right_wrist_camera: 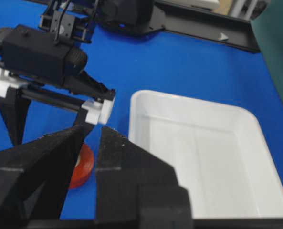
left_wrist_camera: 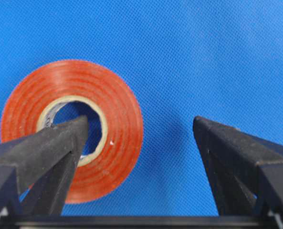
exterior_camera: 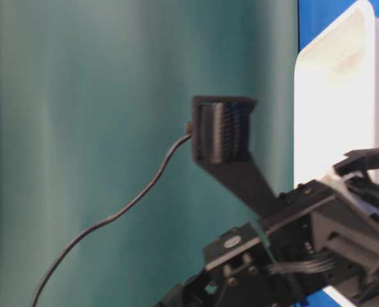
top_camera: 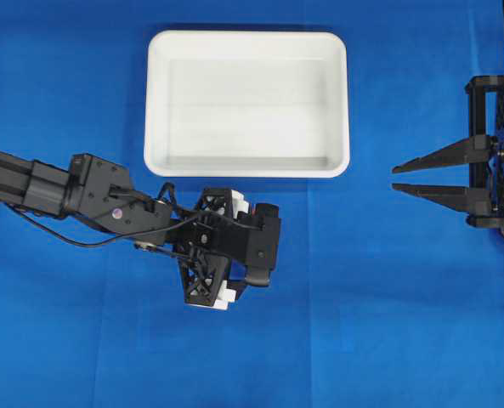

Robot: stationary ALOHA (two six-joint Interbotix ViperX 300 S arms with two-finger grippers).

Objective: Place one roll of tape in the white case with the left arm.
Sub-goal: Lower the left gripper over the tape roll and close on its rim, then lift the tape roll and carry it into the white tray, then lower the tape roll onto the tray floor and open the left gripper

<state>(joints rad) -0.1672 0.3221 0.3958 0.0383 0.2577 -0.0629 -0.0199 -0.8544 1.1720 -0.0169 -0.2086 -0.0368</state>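
The roll of tape (left_wrist_camera: 117, 129), an orange-red ring with a pale core, lies flat on the blue cloth. My left gripper (left_wrist_camera: 141, 121) is open and low over it. Its left finger (left_wrist_camera: 60, 143) stands in the ring's hole and its right finger (left_wrist_camera: 232, 157) is on the bare cloth to the right, so the jaws straddle the ring's right wall. In the overhead view the left gripper (top_camera: 228, 248) hides the tape and sits just below the white case (top_camera: 247, 38), which is empty. My right gripper (top_camera: 393, 178) is open by a narrow gap, empty, right of the case.
The tape (right_wrist_camera: 84, 164) also shows in the right wrist view, a short way left of the case's near corner (right_wrist_camera: 136, 98). A black cable (exterior_camera: 112, 217) hangs in front of a green backdrop. Blue cloth covers the table.
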